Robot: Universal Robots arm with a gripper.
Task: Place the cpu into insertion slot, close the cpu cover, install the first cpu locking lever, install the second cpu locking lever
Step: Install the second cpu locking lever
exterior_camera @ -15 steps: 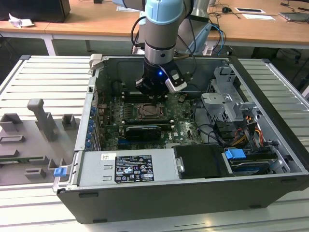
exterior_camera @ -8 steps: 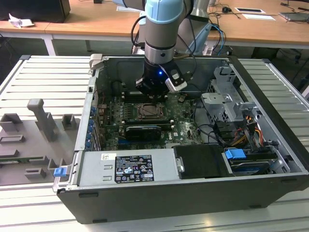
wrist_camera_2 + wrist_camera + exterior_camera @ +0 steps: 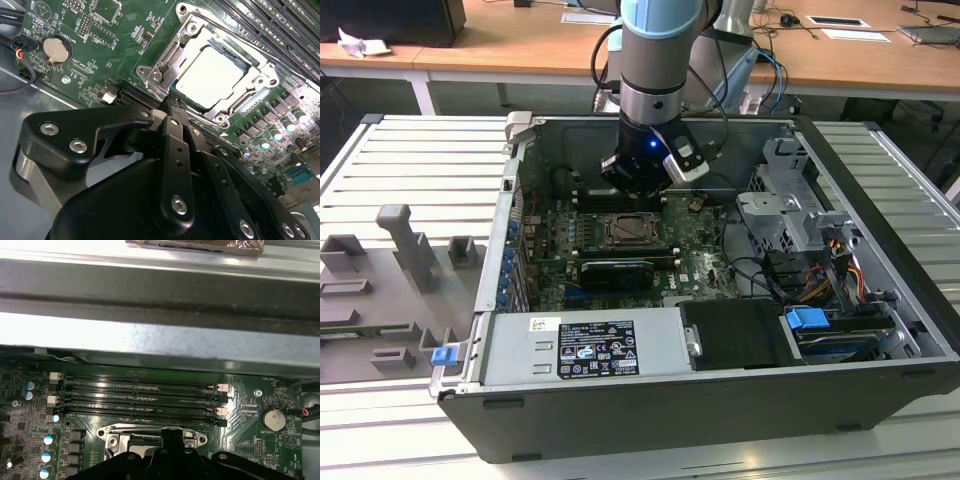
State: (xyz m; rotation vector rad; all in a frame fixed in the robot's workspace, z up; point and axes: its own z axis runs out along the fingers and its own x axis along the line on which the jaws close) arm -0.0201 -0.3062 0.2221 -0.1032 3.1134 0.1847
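Gripper (image 3: 172, 107) low inside computer case (image 3: 880, 300), fingers (image 3: 175, 145) together, gripping nothing, just beside insertion slot (image 3: 212, 70). Cpu (image 3: 210, 75) seated in slot, cpu cover (image 3: 260, 80) closed over it.

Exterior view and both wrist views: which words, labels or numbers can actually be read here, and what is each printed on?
None can be read.
White label on the power supply: print and symbols, too small to read.
Circuit board: white lettering around the coin cell and connectors in both wrist views, too small and blurred.
cpu: top glares bright, no marking visible.
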